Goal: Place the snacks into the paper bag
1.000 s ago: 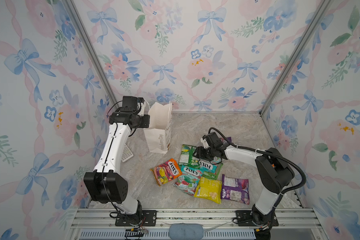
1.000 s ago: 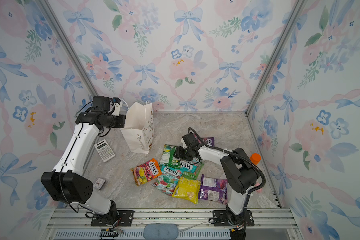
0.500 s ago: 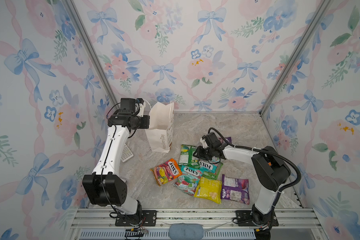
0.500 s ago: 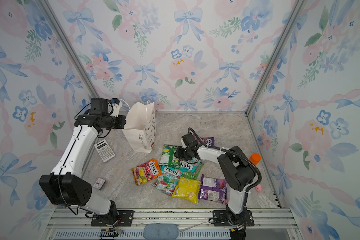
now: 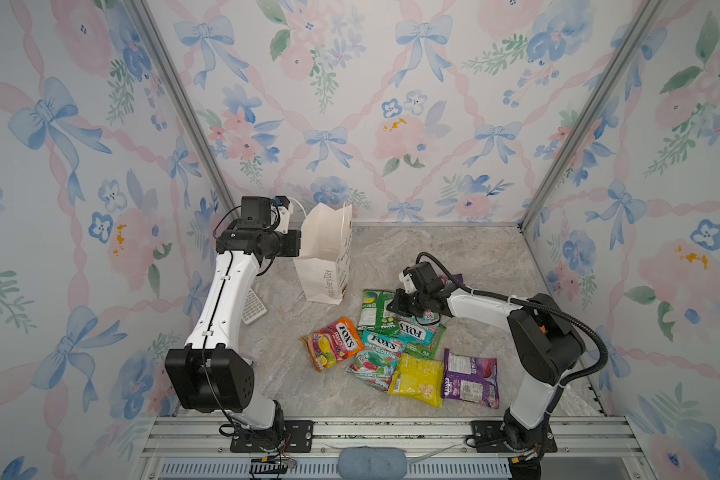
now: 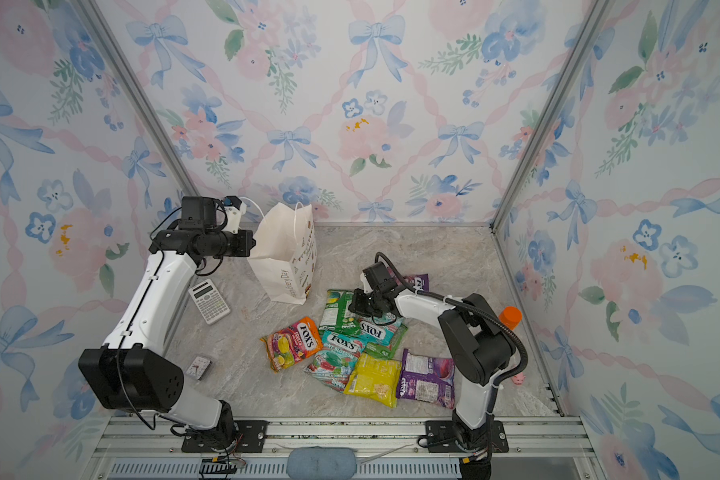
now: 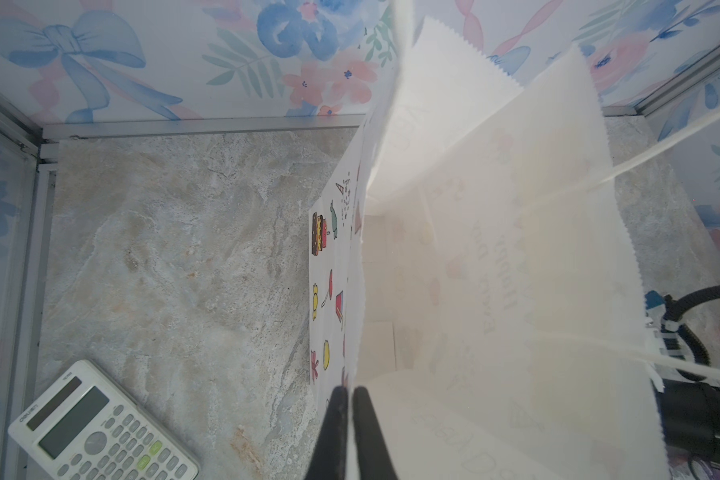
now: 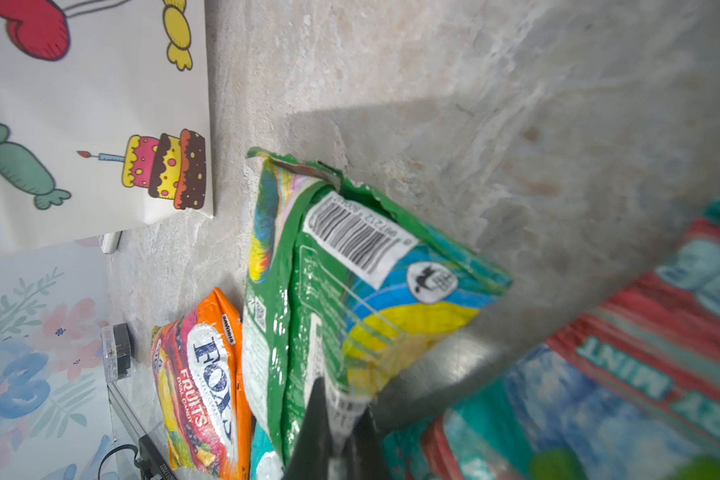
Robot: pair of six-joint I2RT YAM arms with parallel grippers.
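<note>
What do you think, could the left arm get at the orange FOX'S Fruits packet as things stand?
Probably not just now: the left tool is busy, shut on the paper bag's rim. The orange FOX'S Fruits packet lies uncovered, with bare table between.

Floral bow wallpaper walls (image 5: 350, 104); grey marbled floor (image 5: 474, 249); aluminium corner posts (image 5: 182, 104).

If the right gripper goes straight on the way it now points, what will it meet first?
The right gripper is shut on the green packet, so that packet lies first in its line. Past it, the wrist view shows bare table; the paper bag seems beside the line, though depth is unclear.
</note>
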